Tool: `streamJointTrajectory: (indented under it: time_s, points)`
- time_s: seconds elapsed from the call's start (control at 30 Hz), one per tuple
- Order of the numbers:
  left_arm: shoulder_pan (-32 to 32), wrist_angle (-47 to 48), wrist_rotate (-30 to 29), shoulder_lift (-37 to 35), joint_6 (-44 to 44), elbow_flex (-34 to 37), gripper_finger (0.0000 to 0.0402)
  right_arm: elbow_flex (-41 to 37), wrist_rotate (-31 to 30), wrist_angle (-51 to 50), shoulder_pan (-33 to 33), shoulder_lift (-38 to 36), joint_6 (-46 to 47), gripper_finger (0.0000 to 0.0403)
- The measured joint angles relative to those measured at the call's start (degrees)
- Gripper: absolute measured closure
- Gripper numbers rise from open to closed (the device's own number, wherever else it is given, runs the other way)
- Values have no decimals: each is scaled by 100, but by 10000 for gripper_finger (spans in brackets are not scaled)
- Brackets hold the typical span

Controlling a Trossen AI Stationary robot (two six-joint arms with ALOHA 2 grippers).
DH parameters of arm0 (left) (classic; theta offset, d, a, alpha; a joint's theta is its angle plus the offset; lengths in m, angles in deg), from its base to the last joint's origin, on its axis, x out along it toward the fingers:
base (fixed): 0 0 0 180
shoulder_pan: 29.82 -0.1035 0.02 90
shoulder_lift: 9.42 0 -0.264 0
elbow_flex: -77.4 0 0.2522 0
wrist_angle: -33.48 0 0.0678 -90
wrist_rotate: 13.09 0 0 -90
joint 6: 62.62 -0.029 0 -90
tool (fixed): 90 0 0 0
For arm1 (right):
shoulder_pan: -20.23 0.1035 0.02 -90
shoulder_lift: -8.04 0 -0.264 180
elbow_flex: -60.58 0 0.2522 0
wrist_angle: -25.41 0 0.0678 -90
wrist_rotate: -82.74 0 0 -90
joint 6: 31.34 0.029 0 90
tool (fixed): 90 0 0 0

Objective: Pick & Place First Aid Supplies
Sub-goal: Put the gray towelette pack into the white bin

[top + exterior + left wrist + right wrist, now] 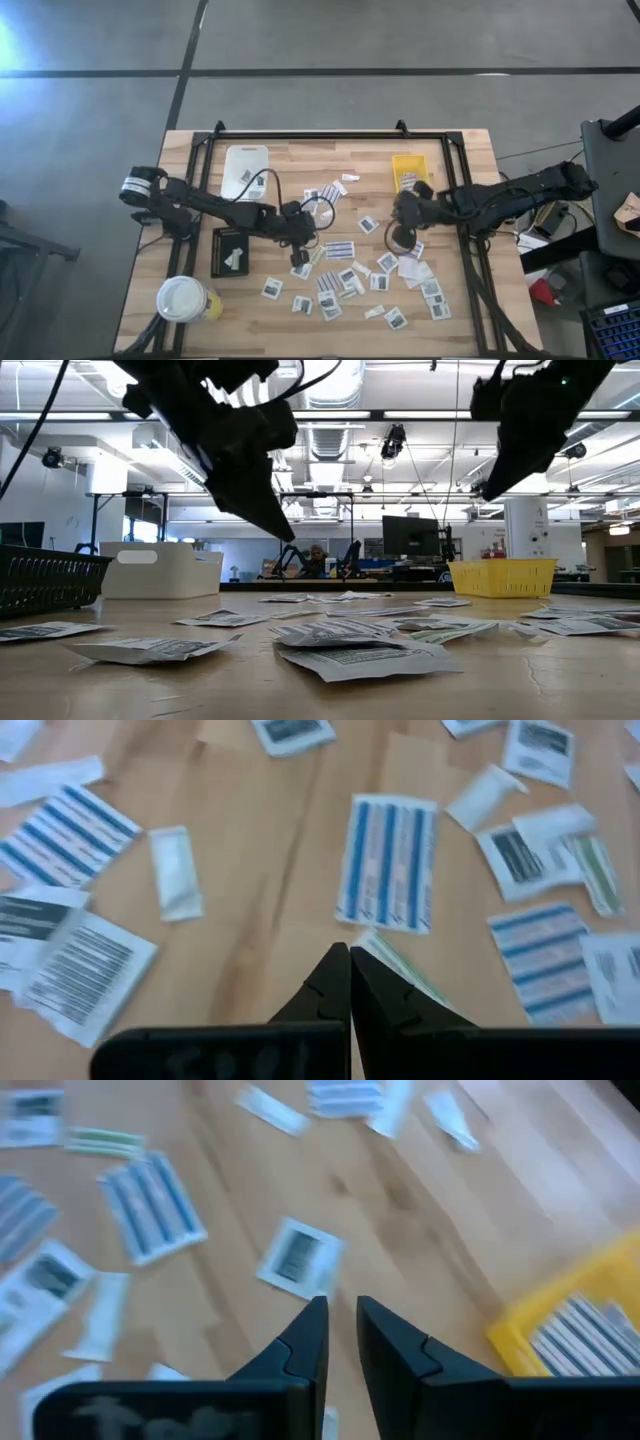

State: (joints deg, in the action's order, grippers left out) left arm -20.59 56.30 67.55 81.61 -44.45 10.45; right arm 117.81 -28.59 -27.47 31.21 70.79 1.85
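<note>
- High view showed the first aid supplies (pixel 345 280) scattered across the front and middle of the wooden table (pixel 470 160), with the left gripper (pixel 299 252) over the middle of the scatter and the right gripper (pixel 400 240) above its right side.
- Left wrist view alone settled the left gripper (pixel 350 982): fingers pressed together, and it held nothing that I could make out; a striped strip (pixel 389 862) lay just past the tips.
- Right wrist view showed the right gripper (pixel 342 1330) with a narrow gap between its fingers, nothing in it; a single white packet (pixel 299 1258) lay just beyond (whether it was touched I could not tell).
- Low view showed both grippers raised clear of the packets, plus a yellow tray (pixel 501 576) and a white tray (pixel 160 568) at the back.
- High and low views showed the black tray (pixel 232 250), and only the high view the cup (pixel 183 298) at the front left.
</note>
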Motion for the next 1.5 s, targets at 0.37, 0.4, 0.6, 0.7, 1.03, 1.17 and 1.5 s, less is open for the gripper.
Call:
streamJointTrajectory:
  time_s: [0.37, 0.4, 0.6, 0.7, 1.03, 1.17, 1.5]
  points:
    - [-76, 297, -1892, 0, 70, 0, 400, -9, -288, 1204, 263, 801, -422, 358]
    - [-173, 358, -1956, 0, 138, 0, 400, -9, -288, 1303, 263, 876, -500, 359]
    - [-586, 351, -1850, 76, 543, 0, 401, -9, -312, 1803, 246, 1262, -792, 359]
    - [-705, 305, -1841, 211, 766, 2, 401, -9, -460, 1996, 180, 1434, -790, 360]
    - [-1037, 474, -1861, 572, 1696, 2, 401, -9, -370, 2995, -308, 2030, -1122, 360]
    - [-1117, 492, -1858, 733, 1897, 2, 401, 13, -213, 3293, -492, 2251, -1401, 360]
    - [-1151, 428, -1817, 1078, 2115, 2, 401, 226, -60, 3571, -671, 2810, -1661, 360]
